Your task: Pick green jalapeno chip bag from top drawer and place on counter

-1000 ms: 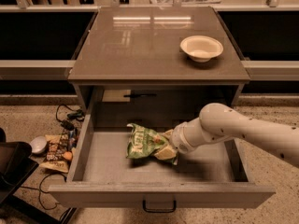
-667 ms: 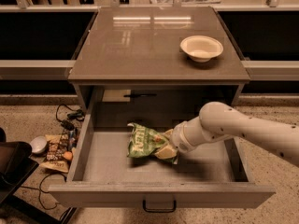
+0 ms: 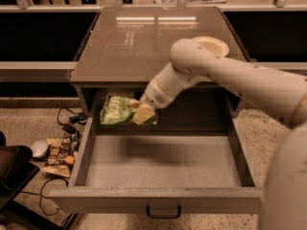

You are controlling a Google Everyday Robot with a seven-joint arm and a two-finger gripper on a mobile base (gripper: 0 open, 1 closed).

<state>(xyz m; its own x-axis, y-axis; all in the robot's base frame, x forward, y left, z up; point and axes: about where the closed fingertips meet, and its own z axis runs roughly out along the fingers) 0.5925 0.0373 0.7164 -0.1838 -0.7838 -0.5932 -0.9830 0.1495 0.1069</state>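
Green jalapeno chip bag (image 3: 114, 116) — long axis left-right — gripped by pincer (image 3: 143, 113) above drawer (image 3: 160, 164).

The bench (image 3: 129, 42) top is glossy and smooth, mirroring lights. The top drawer (image 3: 163, 162) floor looks matt grey, its handle (image 3: 163, 212) dark metal. The gripper (image 3: 143, 114), smooth pale plastic, pinches the crinkly foil green chip bag (image 3: 114, 116) above the drawer's rear.

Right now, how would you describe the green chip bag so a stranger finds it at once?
Find the grey counter with the open drawer below. Above the drawer's back left, the tool holds the chip bag. It is light green and crinkly, unlike the dark packets on the floor.
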